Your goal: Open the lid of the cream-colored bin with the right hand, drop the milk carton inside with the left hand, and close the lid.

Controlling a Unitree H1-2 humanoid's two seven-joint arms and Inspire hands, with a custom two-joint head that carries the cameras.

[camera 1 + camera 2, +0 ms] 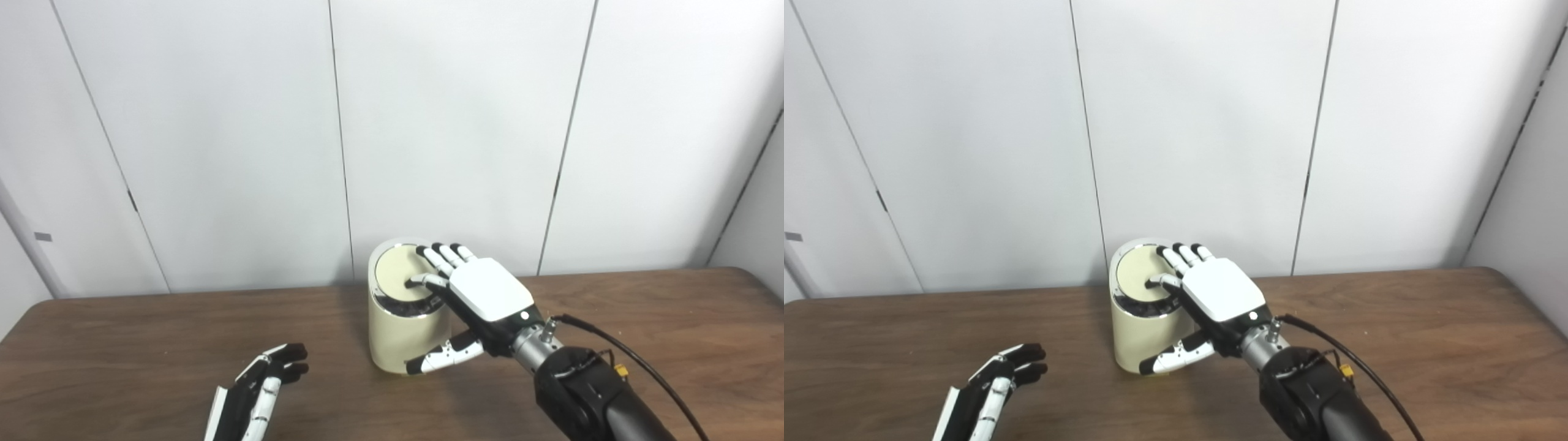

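While the left hand (260, 389) is idling empty near the table's (122, 343) front edge, fingers loosely apart, the right hand (484, 294) is working the bin (401, 337).
Spread fingers are pressing the lid (398, 278), thumb bracing the wall, gripping nothing; no milk carton is showing.

I'm looking at a lab-like test room: bare white wall panels (453, 122) behind a plain wooden counter (643, 318).
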